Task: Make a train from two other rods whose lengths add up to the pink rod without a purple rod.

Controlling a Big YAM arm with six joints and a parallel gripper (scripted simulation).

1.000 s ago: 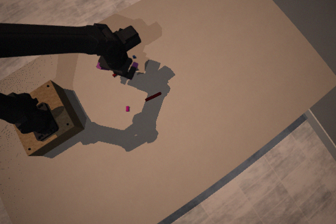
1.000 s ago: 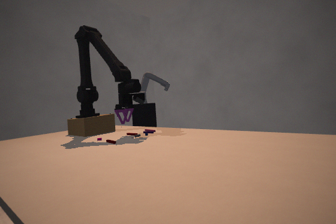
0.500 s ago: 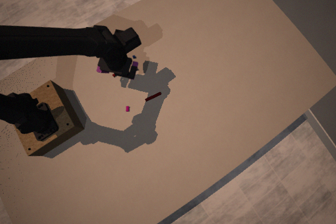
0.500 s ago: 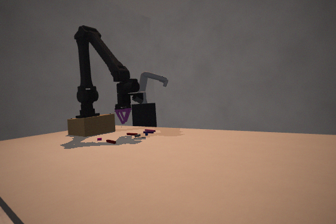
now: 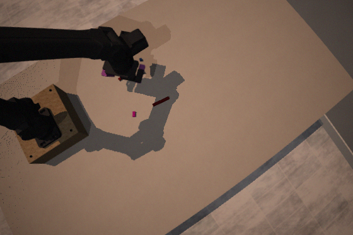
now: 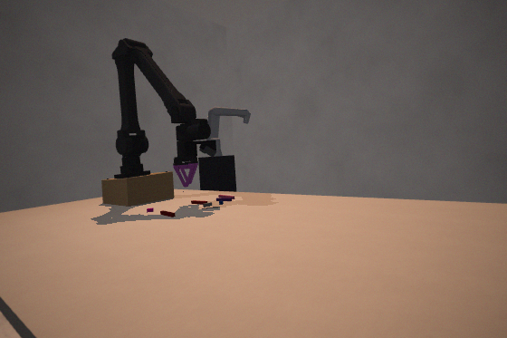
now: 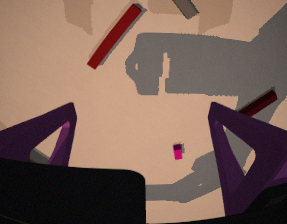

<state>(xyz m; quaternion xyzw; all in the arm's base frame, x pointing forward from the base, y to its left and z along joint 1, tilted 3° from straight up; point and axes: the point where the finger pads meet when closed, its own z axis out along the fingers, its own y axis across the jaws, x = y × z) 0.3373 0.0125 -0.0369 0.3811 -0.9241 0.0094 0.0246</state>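
My gripper (image 7: 142, 109) is open and empty, hovering above the table; it also shows in the overhead view (image 5: 126, 71) and in the side view (image 6: 186, 175). In the wrist view a red rod (image 7: 115, 36) lies flat ahead of the fingers. A small magenta rod (image 7: 178, 152) lies below, between the fingers and nearer the right one. A second red rod (image 7: 260, 103) lies in shadow at the right. A grey rod (image 7: 183, 2) lies beyond the first red rod.
In the overhead view the magenta rod (image 5: 134, 114) and the shadowed red rod (image 5: 161, 101) lie apart from the cluster under the gripper. A small blue rod (image 5: 141, 59) lies beside the wrist. The arm's wooden base block (image 5: 50, 125) stands at the left.
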